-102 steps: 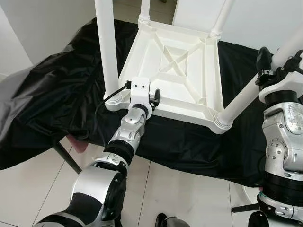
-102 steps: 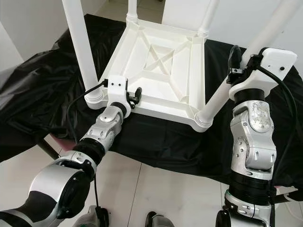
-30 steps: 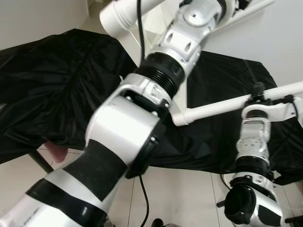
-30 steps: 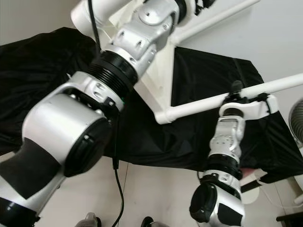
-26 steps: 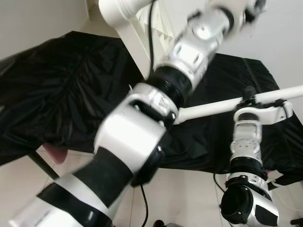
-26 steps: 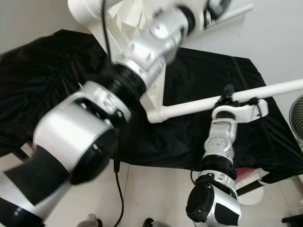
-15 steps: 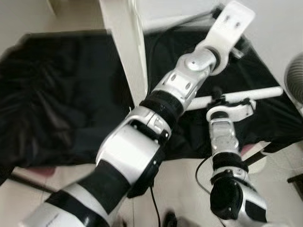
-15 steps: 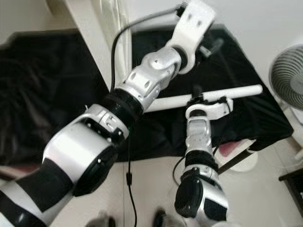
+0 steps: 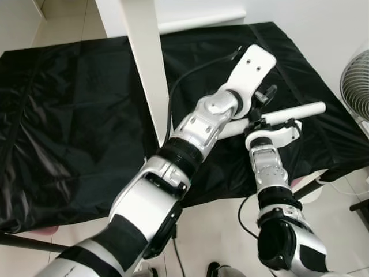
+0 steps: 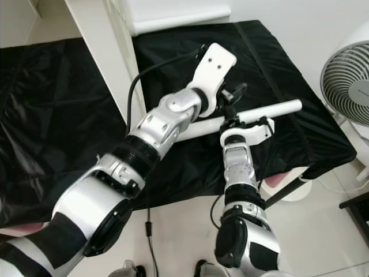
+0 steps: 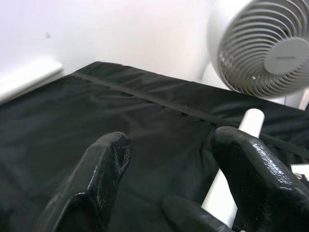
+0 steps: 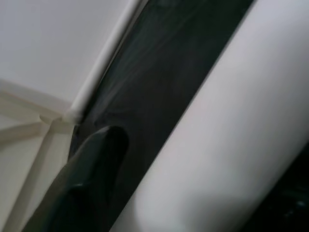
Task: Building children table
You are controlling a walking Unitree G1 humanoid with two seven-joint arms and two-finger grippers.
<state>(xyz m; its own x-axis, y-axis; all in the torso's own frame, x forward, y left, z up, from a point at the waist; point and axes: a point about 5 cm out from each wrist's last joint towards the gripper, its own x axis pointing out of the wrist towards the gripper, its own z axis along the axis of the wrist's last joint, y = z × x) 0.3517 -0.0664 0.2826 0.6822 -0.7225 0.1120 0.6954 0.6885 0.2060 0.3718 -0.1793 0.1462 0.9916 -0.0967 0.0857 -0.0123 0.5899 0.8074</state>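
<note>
The white plastic children's table point(image 9: 143, 69) stands tipped on its side on a black cloth point(image 9: 69, 133). One white leg point(image 9: 297, 112) sticks out level to the right. My right gripper point(image 9: 257, 119) is shut around that leg, which looms large and white point(image 12: 231, 135) beside a black finger point(image 12: 91, 179) in the right wrist view. My left arm reaches across, and my left gripper point(image 10: 234, 92) hovers open just above the same leg. In the left wrist view its two fingers point(image 11: 104, 164) are spread apart over the cloth, with the leg point(image 11: 239, 154) beside one of them.
A white fan point(image 10: 349, 78) stands on the floor to the right, past the cloth's edge. Another table leg point(image 10: 179, 18) runs level along the far side of the cloth. White tiled floor point(image 9: 219, 231) lies in front of me.
The table, earlier upside down with legs up, now lies on its side. My left gripper has left the table's corner and moved over beside the right gripper. The camera has shifted.
</note>
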